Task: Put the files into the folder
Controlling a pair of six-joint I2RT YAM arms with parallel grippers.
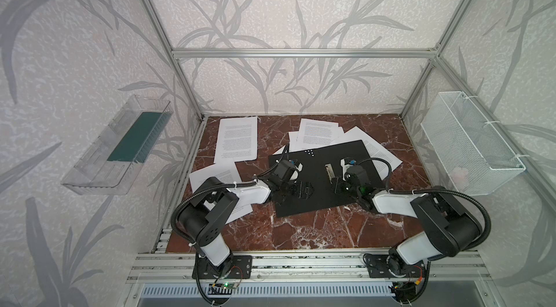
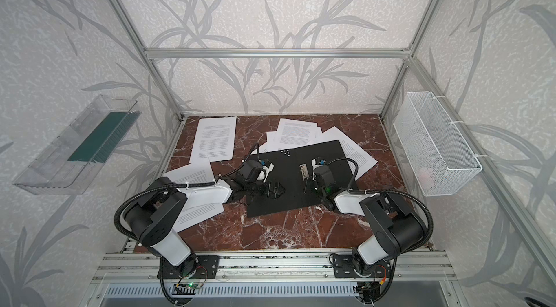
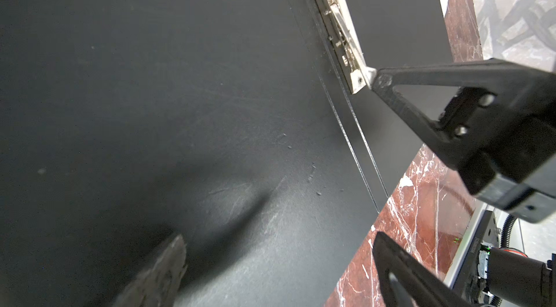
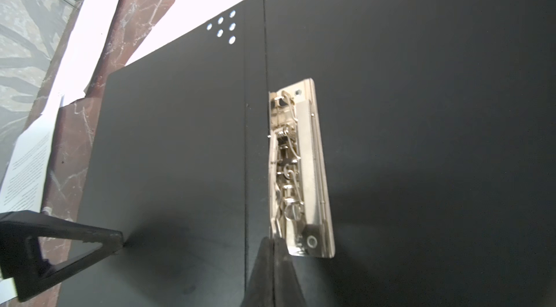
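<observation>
Two grippers work over the open folder [image 1: 316, 200], black inside up, mid-table. R gripper [image 4: 272, 243], jaws pressed together w/ nothing seen between, tips against near end of the spine clip [image 4: 302, 170]; clip's long axis runs straight away from it. L gripper [image 1: 302, 191], jaws wide, hovers over left leaf. Files [image 1: 237, 140] lie beyond & left, prob. nearer the L arm.
</observation>
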